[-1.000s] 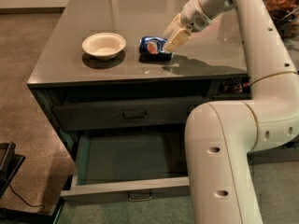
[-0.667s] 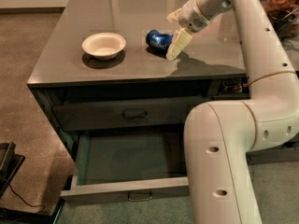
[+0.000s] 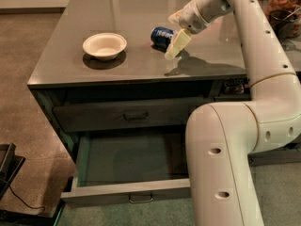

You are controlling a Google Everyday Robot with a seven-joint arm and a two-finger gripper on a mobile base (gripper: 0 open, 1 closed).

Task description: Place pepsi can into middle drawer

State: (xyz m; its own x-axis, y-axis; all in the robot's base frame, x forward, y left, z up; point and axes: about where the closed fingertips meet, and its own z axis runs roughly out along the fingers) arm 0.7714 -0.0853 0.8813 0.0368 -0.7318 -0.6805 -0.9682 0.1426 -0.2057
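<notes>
The pepsi can, blue with silver ends, lies on its side beside my open gripper, on the grey countertop right of centre. The cream fingers are open at the can's right end. Their shadow falls on the counter below. The middle drawer stands pulled open under the counter, its inside bare, with a low front panel and a pale loop handle. My arm's lower segment covers the drawer's right part.
A cream bowl sits on the counter's left. The taller top drawer with a dark handle is closed. Jars stand at the back right. A black object lies on the floor at left.
The gripper has opened a little wider and moved slightly down, and the can is still on the counter. The drawer and the bowl have not moved.
</notes>
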